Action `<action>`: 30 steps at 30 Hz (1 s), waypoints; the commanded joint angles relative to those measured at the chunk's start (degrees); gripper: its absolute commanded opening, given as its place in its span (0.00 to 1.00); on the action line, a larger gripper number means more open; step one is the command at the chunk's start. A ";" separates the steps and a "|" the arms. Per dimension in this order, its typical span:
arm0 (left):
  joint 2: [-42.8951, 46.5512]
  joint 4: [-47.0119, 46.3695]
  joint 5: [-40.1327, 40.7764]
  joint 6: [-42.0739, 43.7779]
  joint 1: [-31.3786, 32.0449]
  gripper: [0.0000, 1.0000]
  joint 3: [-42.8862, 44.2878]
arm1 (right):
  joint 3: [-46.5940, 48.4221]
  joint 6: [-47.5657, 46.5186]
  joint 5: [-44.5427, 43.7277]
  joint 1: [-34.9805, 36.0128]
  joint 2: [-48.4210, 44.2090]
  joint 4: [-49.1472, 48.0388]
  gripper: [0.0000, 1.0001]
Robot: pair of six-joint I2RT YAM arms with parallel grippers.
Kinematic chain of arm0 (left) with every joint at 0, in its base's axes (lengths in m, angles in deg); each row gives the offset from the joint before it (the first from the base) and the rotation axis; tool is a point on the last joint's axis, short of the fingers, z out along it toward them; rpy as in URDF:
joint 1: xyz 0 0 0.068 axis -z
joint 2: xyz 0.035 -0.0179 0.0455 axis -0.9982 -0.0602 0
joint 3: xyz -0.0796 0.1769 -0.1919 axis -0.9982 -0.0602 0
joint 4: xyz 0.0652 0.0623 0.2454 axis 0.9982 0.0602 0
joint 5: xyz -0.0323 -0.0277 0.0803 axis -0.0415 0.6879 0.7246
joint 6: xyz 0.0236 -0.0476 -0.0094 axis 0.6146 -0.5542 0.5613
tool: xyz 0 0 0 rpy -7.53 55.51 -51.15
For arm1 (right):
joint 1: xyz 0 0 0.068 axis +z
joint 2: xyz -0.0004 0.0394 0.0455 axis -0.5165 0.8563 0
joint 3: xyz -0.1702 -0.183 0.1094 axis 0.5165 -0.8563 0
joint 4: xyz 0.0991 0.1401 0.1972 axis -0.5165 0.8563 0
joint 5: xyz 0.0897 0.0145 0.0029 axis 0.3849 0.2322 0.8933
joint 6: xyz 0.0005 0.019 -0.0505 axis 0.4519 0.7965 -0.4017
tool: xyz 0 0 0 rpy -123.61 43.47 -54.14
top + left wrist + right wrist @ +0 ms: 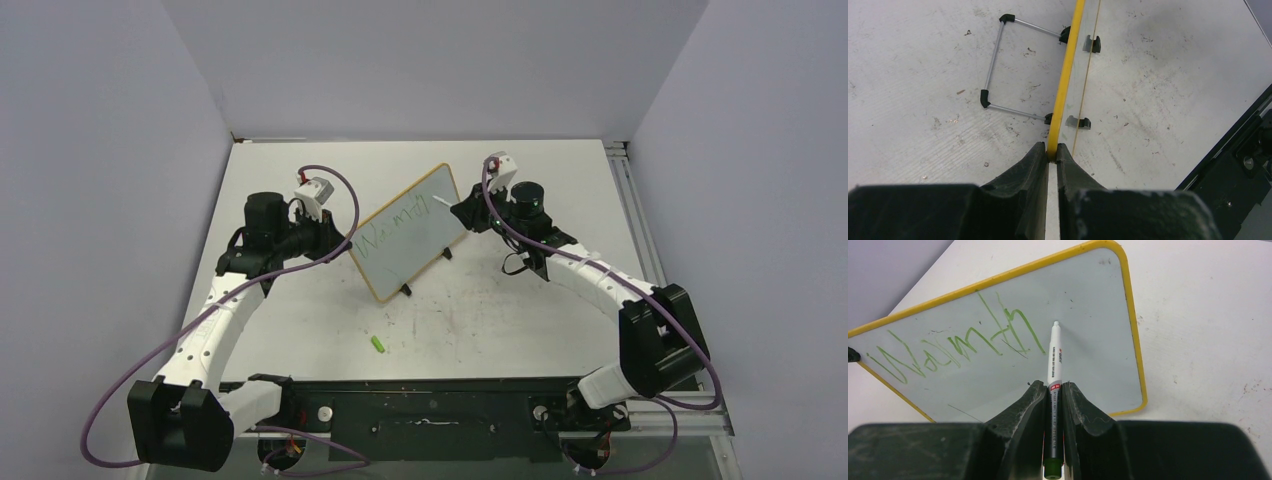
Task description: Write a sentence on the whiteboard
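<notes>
The whiteboard (405, 232) with a yellow frame stands tilted on its black feet mid-table. Green handwriting (392, 228) runs in one line across its white face; in the right wrist view the writing (955, 347) fills the left and middle of the board (1098, 340). My left gripper (338, 243) is shut on the board's left edge; the left wrist view shows its jaws (1052, 150) clamped on the yellow frame (1068, 70). My right gripper (462, 210) is shut on a marker (1054, 365), whose tip sits at the board face just right of the last letters.
A green marker cap (378, 344) lies on the table in front of the board. The board's wire stand (998, 70) rests behind it. The table's black front rail (430, 400) runs along the near edge. Grey walls close in on the left and right sides.
</notes>
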 commanded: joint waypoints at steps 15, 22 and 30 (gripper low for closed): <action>-0.64 2.39 -0.86 1.73 -0.23 0.00 1.67 | -1.36 -1.56 -2.18 0.09 1.10 -1.83 0.05; -0.64 2.41 -0.88 1.78 -0.25 0.00 1.65 | -2.39 -1.97 -2.68 0.28 1.68 -1.14 0.05; -0.72 2.41 -0.86 1.79 -0.23 0.00 1.64 | -1.86 -2.16 -3.68 0.97 -0.68 0.13 0.05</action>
